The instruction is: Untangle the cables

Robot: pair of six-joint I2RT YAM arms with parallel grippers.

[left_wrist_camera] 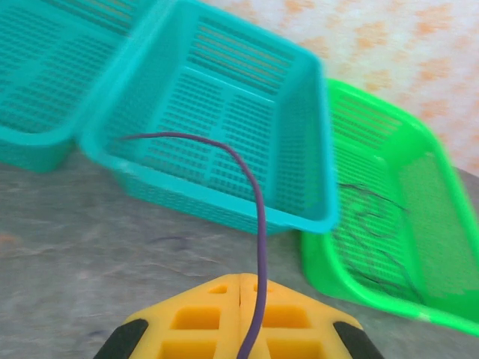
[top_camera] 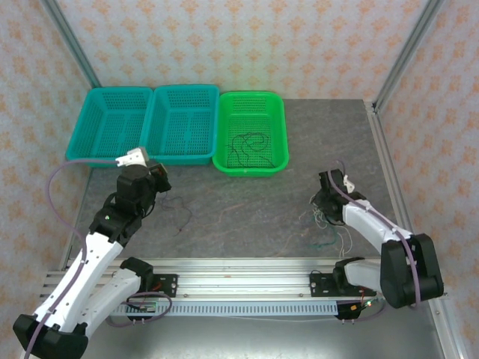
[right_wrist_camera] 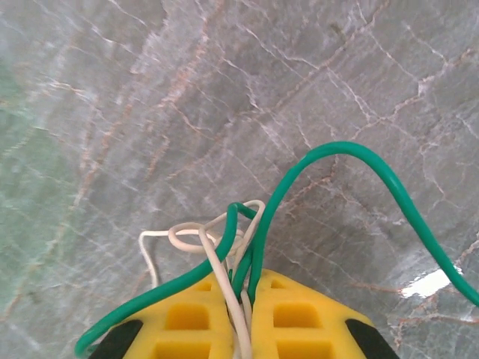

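Note:
My right gripper point(right_wrist_camera: 243, 275) is shut on a knot of the cables. A green cable point(right_wrist_camera: 352, 149) and cream-white cables point(right_wrist_camera: 183, 235) loop out of its closed yellow fingers just above the stone table. From above, the right gripper point(top_camera: 322, 200) sits at the clump of cables point(top_camera: 324, 224) on the right. My left gripper point(left_wrist_camera: 239, 278) is shut. A thin purple cable point(left_wrist_camera: 258, 217) rises from the seam of its fingers and arcs left in front of the teal basket point(left_wrist_camera: 224, 112). From above, the left gripper point(top_camera: 159, 182) is just below the teal baskets.
Two teal baskets point(top_camera: 112, 153) point(top_camera: 179, 157) and a green basket point(top_camera: 251, 168) stand in a row at the back. Thin black wires point(top_camera: 247, 143) lie in the green one. A dark thin wire point(top_camera: 183, 217) lies on the table near the left arm. A metal rail point(top_camera: 239, 273) runs along the near edge.

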